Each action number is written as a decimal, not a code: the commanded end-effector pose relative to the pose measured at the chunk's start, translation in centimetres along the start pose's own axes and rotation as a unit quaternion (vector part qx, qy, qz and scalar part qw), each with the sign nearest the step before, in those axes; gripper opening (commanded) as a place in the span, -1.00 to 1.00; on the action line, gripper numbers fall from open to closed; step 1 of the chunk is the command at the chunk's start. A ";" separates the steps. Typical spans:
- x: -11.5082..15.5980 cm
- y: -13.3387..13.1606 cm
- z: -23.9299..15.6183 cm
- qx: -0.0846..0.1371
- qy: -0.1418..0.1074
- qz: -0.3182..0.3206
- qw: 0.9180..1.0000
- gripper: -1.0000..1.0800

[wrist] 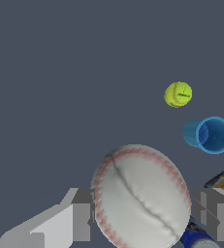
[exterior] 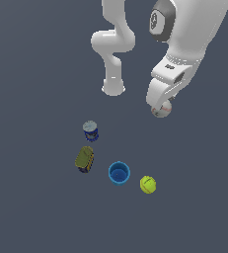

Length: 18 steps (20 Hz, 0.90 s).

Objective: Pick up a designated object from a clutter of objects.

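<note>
The white baseball (exterior: 162,109) with red stitching is held in my gripper (exterior: 161,107), which is shut on it and lifted above the dark floor at the exterior view's upper right. In the wrist view the baseball (wrist: 140,196) fills the space between my two grey fingers (wrist: 79,215), touching both. The rest of the clutter lies below on the floor: a blue cup (exterior: 119,173), a yellow-green tennis ball (exterior: 147,184), a blue can with a grey lid (exterior: 90,131) and an olive-yellow can (exterior: 84,159) on its side.
The arm's white base (exterior: 113,87) stands behind the clutter. In the wrist view the tennis ball (wrist: 178,94), the blue cup (wrist: 209,134) and the olive-yellow can (wrist: 223,180) show far off beside the baseball.
</note>
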State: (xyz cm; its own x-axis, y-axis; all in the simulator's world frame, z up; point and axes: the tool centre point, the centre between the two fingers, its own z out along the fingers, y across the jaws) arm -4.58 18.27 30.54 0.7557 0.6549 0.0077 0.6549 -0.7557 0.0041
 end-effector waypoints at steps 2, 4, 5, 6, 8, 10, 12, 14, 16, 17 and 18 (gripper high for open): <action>-1.5 -1.1 -3.1 0.001 0.000 0.000 1.000 -1.00; -2.3 -1.7 -4.6 0.001 -0.001 0.000 1.000 -1.00; -2.6 -1.9 -5.3 0.001 -0.001 0.000 1.000 -1.00; -3.0 -2.2 -6.0 0.001 -0.001 0.000 1.000 -1.00; -3.6 -2.6 -7.3 0.002 -0.002 0.001 1.000 -1.00; -4.1 -3.0 -8.4 0.002 -0.002 0.001 1.000 -1.00; -4.5 -3.3 -9.4 0.002 -0.003 0.001 1.000 -1.00; -4.8 -3.5 -10.1 0.002 -0.003 0.001 1.000 -1.00; -5.0 -3.6 -10.7 0.002 -0.004 0.001 1.000 -1.00; -5.1 -3.7 -10.9 0.002 -0.004 0.001 1.000 -1.00; -5.2 -3.7 -11.0 0.002 -0.004 0.001 1.000 -1.00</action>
State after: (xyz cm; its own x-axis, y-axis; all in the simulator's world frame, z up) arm -10.87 17.70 41.12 0.7572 0.6532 0.0002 0.6532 -0.7572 -0.0004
